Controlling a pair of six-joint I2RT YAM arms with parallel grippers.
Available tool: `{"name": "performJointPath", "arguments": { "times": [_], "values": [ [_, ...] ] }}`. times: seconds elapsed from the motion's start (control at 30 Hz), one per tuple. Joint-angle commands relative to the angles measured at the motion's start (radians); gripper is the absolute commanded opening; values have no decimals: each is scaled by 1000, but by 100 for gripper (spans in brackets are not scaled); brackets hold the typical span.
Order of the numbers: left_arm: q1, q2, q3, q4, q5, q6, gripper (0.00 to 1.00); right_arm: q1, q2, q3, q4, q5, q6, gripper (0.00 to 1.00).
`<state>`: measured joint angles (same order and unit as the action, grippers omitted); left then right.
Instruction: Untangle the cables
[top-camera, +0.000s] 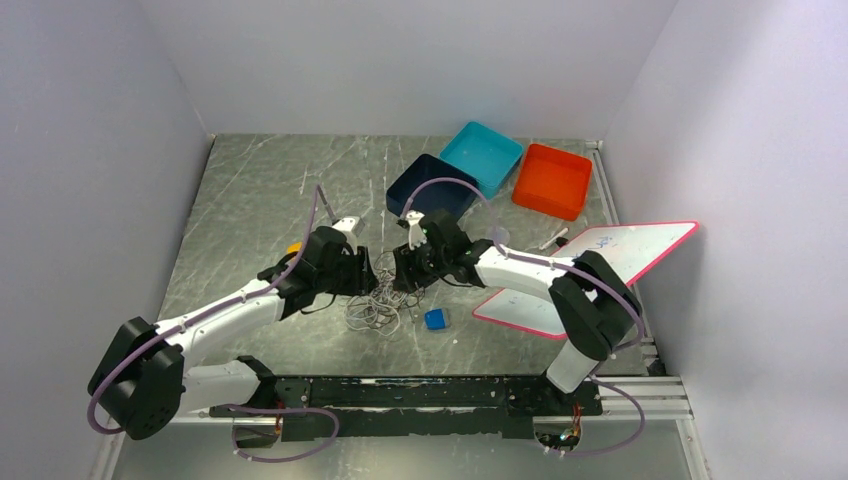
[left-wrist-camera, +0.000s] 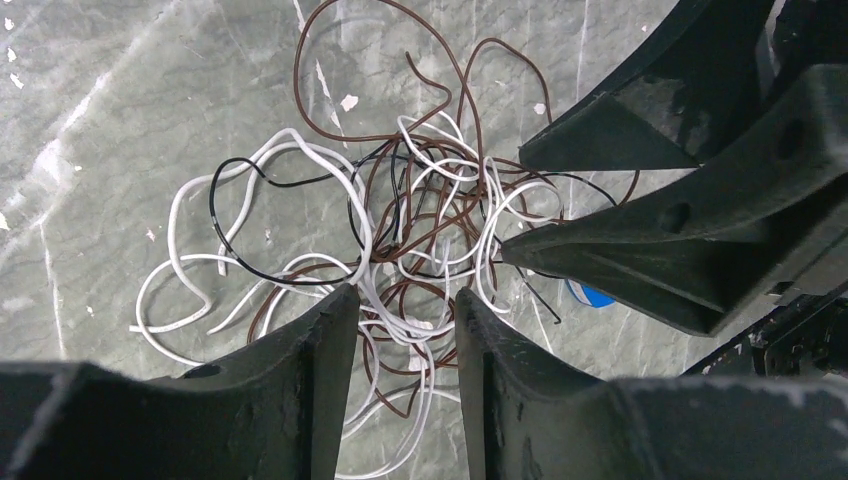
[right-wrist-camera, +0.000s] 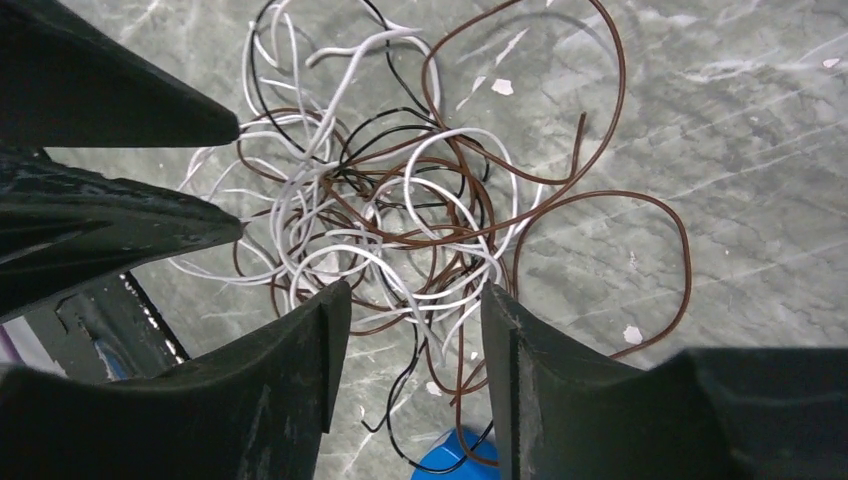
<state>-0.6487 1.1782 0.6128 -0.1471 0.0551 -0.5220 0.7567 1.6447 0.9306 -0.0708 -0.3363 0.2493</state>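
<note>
The cables (top-camera: 378, 305) lie in one tangled heap of thin white, brown and black loops on the grey table, between the two grippers. In the left wrist view my left gripper (left-wrist-camera: 405, 295) stands open over the heap's near side, with white and brown strands (left-wrist-camera: 420, 210) passing under the gap. My right gripper (left-wrist-camera: 515, 203) comes in from the right there. In the right wrist view the right gripper (right-wrist-camera: 415, 290) is open above the tangle (right-wrist-camera: 390, 210), nothing pinched between its fingers, and the left gripper (right-wrist-camera: 240, 178) faces it. Both grippers (top-camera: 372, 272) (top-camera: 400, 275) hang close together.
A small blue block (top-camera: 435, 319) lies just right of the heap. At the back right stand a navy bin (top-camera: 432, 187), a teal bin (top-camera: 482, 155) and an orange bin (top-camera: 552, 180). A pink-edged whiteboard (top-camera: 640, 245) lies on the right, under the right arm.
</note>
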Motion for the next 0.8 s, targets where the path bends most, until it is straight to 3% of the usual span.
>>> {"name": "performJointPath", "arguments": {
  "times": [0.0, 0.23, 0.33, 0.47, 0.53, 0.77],
  "values": [
    [1, 2, -10, 45, -10, -10, 45, 10, 12, 15, 21, 95, -3, 51],
    [1, 22, -2, 60, -18, -3, 45, 14, -48, -18, 60, 178, 19, 27],
    [2, 37, -1, 77, -13, -7, 45, 15, -82, -33, 78, 186, 29, 11],
    [1, 62, -1, 109, -3, -15, 46, 14, -141, -44, 90, 218, 37, 7],
    [1, 77, 1, 129, 1, -17, 48, 15, -177, -43, 79, 240, 38, 0],
    [1, 155, 10, 185, -5, -12, 49, 15, -339, -9, 21, 276, 41, 0]
  ]
}}
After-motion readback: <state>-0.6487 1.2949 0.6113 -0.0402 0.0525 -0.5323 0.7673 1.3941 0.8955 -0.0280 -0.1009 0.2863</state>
